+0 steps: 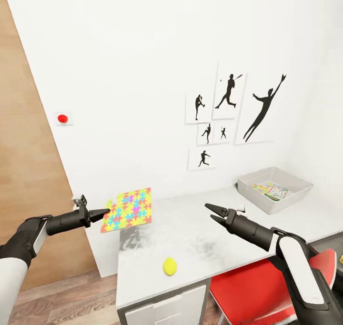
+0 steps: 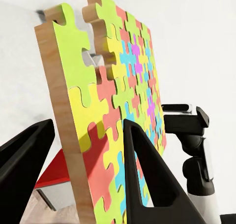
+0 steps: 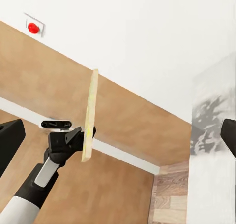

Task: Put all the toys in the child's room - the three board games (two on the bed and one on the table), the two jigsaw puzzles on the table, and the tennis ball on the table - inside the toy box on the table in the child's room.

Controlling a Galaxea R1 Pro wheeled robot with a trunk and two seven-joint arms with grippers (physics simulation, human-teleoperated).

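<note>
Two arms out over a white bench (image 1: pixel 200 239) from the head camera. Left gripper (image 1: pixel 101 214) at nine o'clock, jaws clamped on the edge of a bright puzzle (image 1: pixel 127 210), held up clear of the bench at its left end. Right gripper (image 1: pixel 213 212) at four o'clock, jaws wide open, holding nothing, hovering above the bench. Yellow ball (image 1: pixel 169 266) resting on the bench near its front edge, at six o'clock. Grey box (image 1: pixel 252 188) at three o'clock on the far right corner, with colourful flat toys (image 1: pixel 272 191) inside. Red chair (image 1: pixel 257 287) tucked below at five o'clock.

From the left wrist: puzzle (image 2: pixel 118 115) standing on edge between the two dark fingers (image 2: pixel 147 179), pinched.

From the right wrist: puzzle (image 3: pixel 90 116) seen edge-on, gripped by the left gripper (image 3: pixel 78 138); own fingers well apart.
</note>
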